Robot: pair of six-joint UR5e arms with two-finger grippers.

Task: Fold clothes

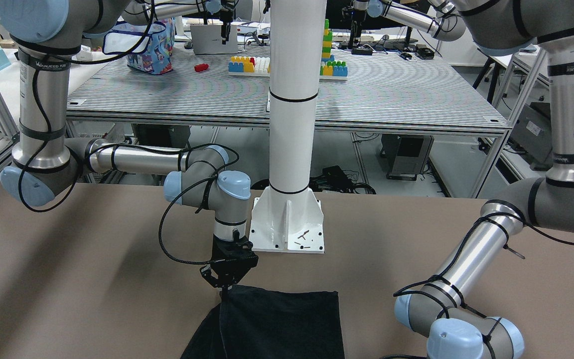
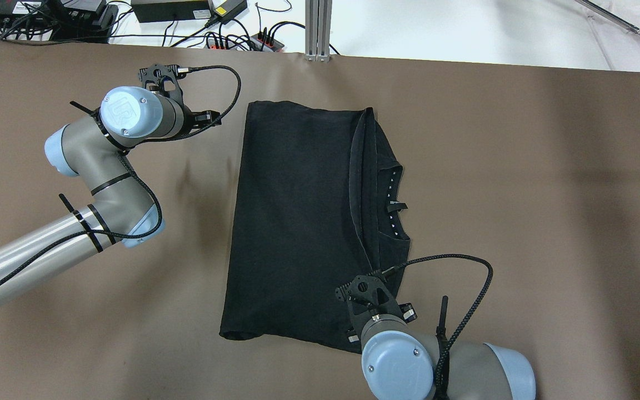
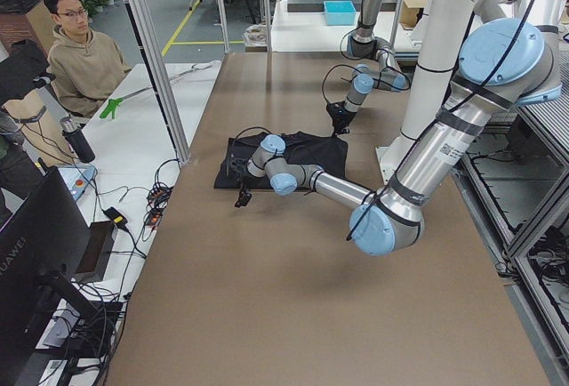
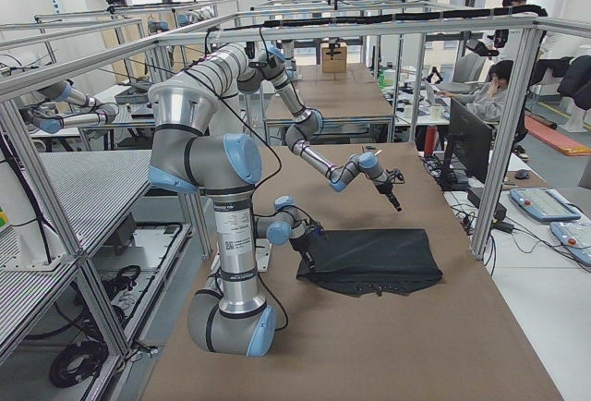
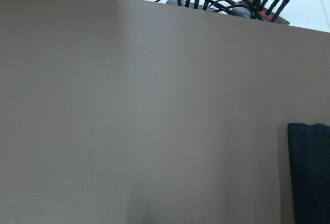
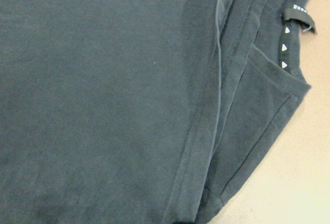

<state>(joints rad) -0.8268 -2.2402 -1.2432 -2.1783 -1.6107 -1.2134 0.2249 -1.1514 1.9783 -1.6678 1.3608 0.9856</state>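
On smooth brown bench [image 2: 520, 194], clothes [image 2: 298, 222] laid flat at middle: black tee folded to long rectangle, running from robot-side edge toward operators' edge. Soft matte knit; collar tape [image 6: 284, 46] with white triangles exposed along side facing right arm. At garment corner nearest robot-side edge, right tool [image 1: 225, 288] seen with fingers drawn together on fabric. Just behind it, glossy white pillar base plate [image 1: 287, 227], loose screws [image 1: 303, 239] scattered on it. Off garment's other long side, near operators' edge, left tool [image 2: 160, 78] held; open or closed cannot be told. Black cables [image 2: 242, 36] heaped beyond operators' edge.
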